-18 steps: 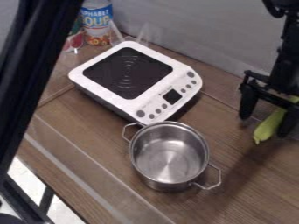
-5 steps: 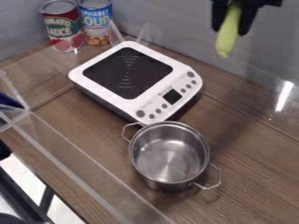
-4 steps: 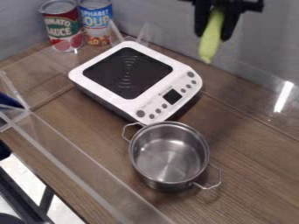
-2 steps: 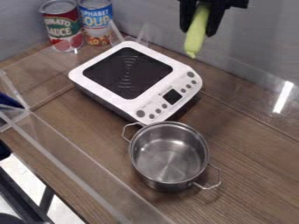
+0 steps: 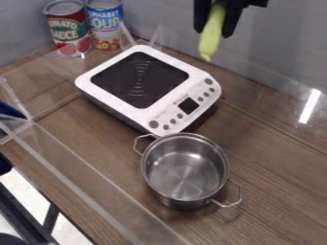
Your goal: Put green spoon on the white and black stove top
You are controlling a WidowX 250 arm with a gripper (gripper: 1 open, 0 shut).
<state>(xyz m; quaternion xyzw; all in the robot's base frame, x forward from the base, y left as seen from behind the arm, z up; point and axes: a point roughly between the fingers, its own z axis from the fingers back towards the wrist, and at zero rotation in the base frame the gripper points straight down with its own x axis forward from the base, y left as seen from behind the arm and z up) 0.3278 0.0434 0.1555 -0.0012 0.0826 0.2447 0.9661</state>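
Observation:
The green spoon hangs upright near the top of the camera view, pale yellow-green, its lower end tapering downward. My black gripper is shut on its upper part, mostly cut off by the top edge. The spoon hangs in the air above the back right corner of the white and black stove top, which lies flat on the wooden table with its black square top bare and its button panel facing front right.
A steel pot with two handles stands empty in front of the stove. Two cans stand at the back left. A clear plastic barrier runs along the table's front left edge.
My gripper has carried the spoon leftward and up, from right of the stove to above its back right corner. Pot and stove have not moved.

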